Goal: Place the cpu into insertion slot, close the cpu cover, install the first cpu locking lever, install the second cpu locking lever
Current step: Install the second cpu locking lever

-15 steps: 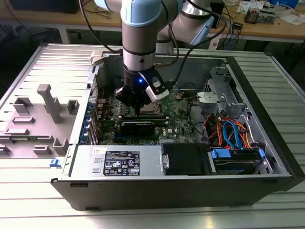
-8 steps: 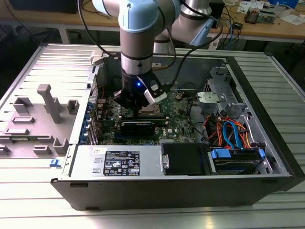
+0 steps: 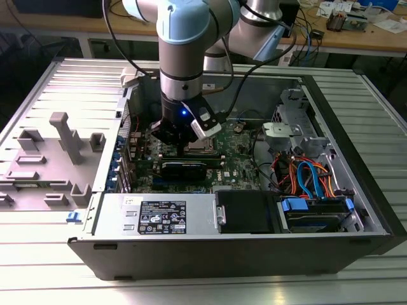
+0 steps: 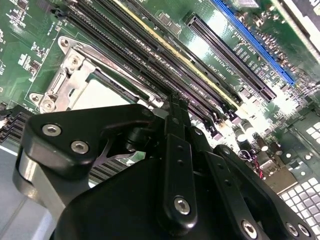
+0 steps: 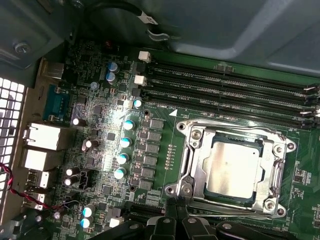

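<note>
The cpu (image 5: 232,167) lies flat in its socket on the green motherboard, silvery top facing up. The cpu cover (image 5: 199,150), a thin silvery frame, lies down around it; the chip shows through its open middle. Thin metal levers run along two sides of the socket. In the second wrist view the cpu (image 4: 102,95) and the cpu cover (image 4: 80,62) sit just beyond my black fingers. My gripper (image 5: 175,204) hangs low at the socket's edge, shut, with nothing seen between its fingers. In the exterior view the gripper (image 3: 189,143) is down inside the open computer case, over the socket.
Long black memory slots (image 5: 225,92) run beside the socket. A long black card (image 3: 184,169) lies just in front of the gripper. The power supply (image 3: 159,216), a drive cage with coloured cables (image 3: 311,178) and the case walls (image 3: 343,133) hem in the board. Grey fixtures (image 3: 60,136) stand outside.
</note>
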Robot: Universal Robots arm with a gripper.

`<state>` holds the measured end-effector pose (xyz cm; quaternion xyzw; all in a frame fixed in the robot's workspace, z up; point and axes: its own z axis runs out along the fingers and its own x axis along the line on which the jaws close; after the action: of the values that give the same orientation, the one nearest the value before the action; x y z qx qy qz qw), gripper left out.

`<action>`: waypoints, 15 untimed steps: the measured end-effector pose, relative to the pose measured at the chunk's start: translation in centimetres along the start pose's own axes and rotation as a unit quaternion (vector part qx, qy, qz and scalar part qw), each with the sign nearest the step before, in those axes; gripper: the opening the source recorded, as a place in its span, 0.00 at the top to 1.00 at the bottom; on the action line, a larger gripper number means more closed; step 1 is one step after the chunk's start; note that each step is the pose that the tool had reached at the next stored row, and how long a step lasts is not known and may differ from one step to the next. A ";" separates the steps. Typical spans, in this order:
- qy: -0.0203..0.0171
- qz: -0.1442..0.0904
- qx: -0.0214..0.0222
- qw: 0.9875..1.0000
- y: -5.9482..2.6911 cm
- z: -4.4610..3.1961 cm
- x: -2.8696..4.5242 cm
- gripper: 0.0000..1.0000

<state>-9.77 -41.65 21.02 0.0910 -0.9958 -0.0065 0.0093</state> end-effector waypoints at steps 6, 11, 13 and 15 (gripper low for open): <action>0.000 0.000 0.000 1.000 0.04 0.10 -0.01 0.88; 0.000 0.000 0.000 1.000 0.07 0.13 -0.02 0.88; 0.000 0.000 -0.001 1.000 0.07 0.12 -0.02 0.88; 0.000 0.000 -0.001 1.000 0.09 0.08 -0.02 0.88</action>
<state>-9.77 -41.56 20.93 0.0910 -0.9958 -0.0070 0.0093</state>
